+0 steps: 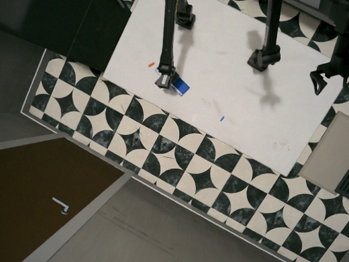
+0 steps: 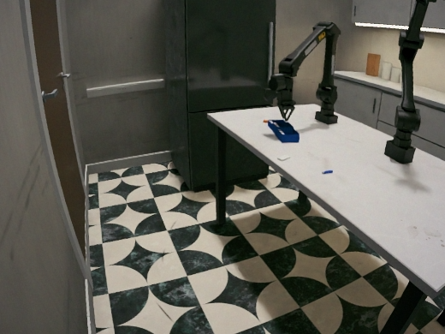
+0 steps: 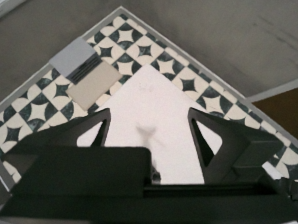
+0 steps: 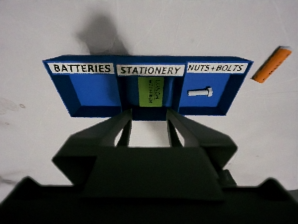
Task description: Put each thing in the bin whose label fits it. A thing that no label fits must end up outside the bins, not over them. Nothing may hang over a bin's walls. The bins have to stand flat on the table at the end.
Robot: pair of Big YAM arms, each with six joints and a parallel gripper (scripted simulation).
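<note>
A blue bin (image 1: 182,86) (image 2: 289,136) (image 4: 61,90) stands flat near the table's far corner, with compartments labelled BATTERIES, STATIONERY and NUTS+BOLTS. A green eraser (image 4: 153,91) lies in the stationery compartment and a grey bolt (image 4: 201,92) in the nuts+bolts one. The batteries compartment looks empty. An orange cylinder (image 4: 270,64) (image 1: 151,64) (image 2: 266,121) lies on the table just outside the bin. My right gripper (image 4: 149,112) (image 1: 164,82) (image 2: 286,116) hangs just above the bin's near wall, half open and empty. My left gripper (image 3: 149,111) (image 1: 318,82) is wide open and empty, high above the table's other end.
A small blue stick (image 1: 221,118) (image 2: 327,172) and a small white block (image 1: 194,117) (image 2: 283,158) lie on the white table (image 1: 235,67) (image 2: 385,193) nearer the front edge. A dark fridge (image 2: 227,64) stands behind the table corner.
</note>
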